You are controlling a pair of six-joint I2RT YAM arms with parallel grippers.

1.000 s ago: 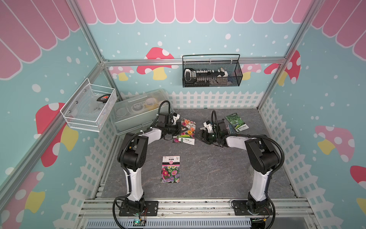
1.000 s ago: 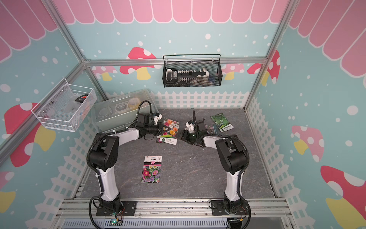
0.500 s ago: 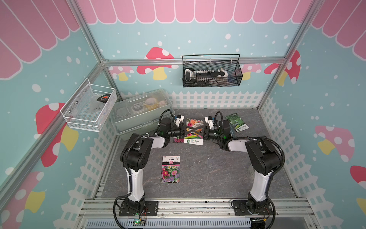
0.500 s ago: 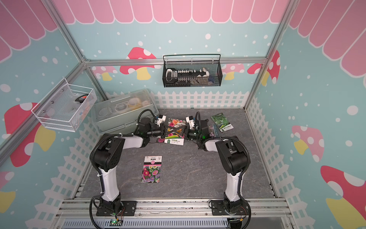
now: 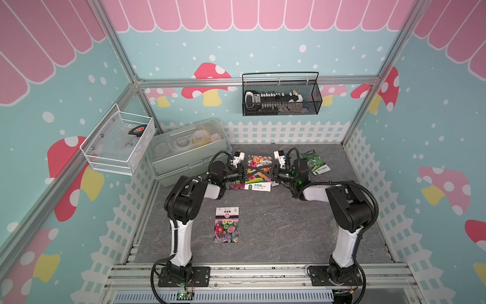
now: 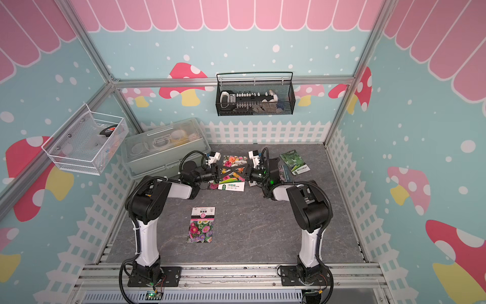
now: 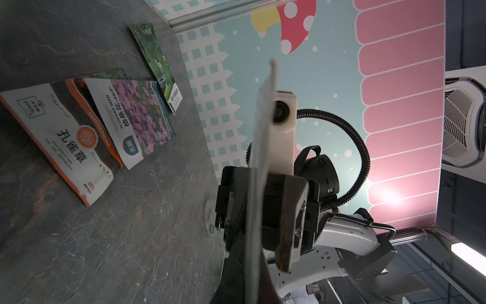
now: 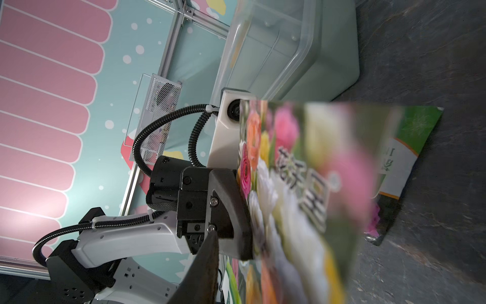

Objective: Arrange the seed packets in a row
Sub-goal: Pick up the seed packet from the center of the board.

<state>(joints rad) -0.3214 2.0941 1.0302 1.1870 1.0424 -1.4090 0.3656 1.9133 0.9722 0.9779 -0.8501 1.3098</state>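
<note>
Left arm [image 5: 213, 190], right arm [image 5: 314, 194] stretched inward, jaws facing (left pair pinched)

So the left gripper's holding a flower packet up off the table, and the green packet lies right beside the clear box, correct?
No. The left gripper does hold the flower packet up, but the green packet lies by the right arm, across the table from the clear box. Both top views show it.
</note>
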